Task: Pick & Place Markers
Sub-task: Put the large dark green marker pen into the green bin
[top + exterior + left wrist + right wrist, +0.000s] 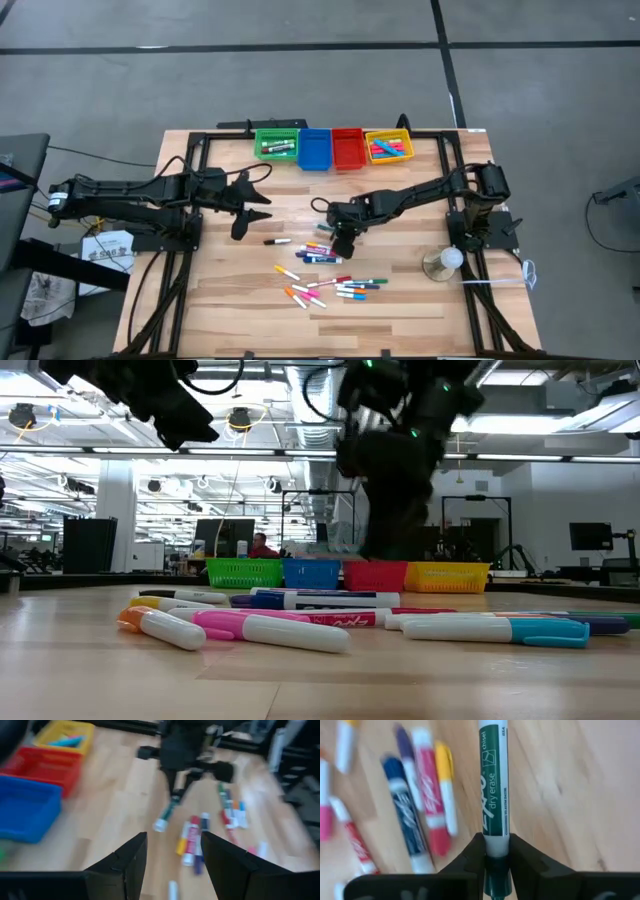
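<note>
Many markers [325, 275] in pink, orange, blue and white lie loose on the wooden table [220, 300], and one black marker [277, 241] lies apart to their left. My right gripper [343, 240] hovers over the far side of the pile, shut on a green-labelled white dry-erase marker [495, 785]; the same marker [167, 812] also shows in the left wrist view. My left gripper [172, 865] stands open above the table's left half [250, 212], holding nothing. My right gripper pinches the green marker between its two fingers at its dark green end [496, 862], where the white barrel stops. The fingers come from above, slanting down. The marker runs on along them and slopes down to its white free end [160, 825], low over the wood.
Four small bins stand in a row at the far edge: green [277, 145], blue [314, 148], red [347, 148] and yellow [389, 147]; the green and yellow ones hold markers. A pale round object [445, 262] sits near the right arm's base.
</note>
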Robot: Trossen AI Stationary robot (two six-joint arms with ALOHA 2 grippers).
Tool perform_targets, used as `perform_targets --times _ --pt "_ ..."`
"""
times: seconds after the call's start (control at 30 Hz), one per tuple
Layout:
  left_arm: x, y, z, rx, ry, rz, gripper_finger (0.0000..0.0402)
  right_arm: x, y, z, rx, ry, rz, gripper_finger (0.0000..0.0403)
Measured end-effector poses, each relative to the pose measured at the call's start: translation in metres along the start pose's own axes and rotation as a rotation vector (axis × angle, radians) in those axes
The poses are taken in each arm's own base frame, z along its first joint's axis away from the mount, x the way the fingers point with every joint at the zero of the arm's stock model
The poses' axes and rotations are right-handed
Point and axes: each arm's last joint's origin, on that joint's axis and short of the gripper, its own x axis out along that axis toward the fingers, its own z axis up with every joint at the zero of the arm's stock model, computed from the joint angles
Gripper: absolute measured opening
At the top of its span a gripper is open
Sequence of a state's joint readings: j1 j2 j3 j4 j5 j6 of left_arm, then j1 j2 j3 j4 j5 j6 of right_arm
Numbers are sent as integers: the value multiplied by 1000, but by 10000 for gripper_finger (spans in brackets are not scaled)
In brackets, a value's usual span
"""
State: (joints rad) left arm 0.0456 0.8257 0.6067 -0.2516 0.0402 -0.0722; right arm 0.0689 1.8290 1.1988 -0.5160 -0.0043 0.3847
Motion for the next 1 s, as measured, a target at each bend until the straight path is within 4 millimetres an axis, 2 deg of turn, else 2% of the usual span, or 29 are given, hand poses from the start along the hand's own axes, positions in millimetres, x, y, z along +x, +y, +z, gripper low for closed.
perform_targets --times 0.1,0.33,0.6,1.0 --pt "0 2 3 44 -30 58 186 -10 6 14 -3 -54 18 52" --pt "3 0 15 63 -152 33 186 -38 18 46 -31 -189 31 57" --pt "16 -1 24 -32 -236 -20 186 -71 28 75 -76 -344 10 58" --pt "16 -1 28 -64 -276 -29 186 -105 36 98 -126 -478 5 58"
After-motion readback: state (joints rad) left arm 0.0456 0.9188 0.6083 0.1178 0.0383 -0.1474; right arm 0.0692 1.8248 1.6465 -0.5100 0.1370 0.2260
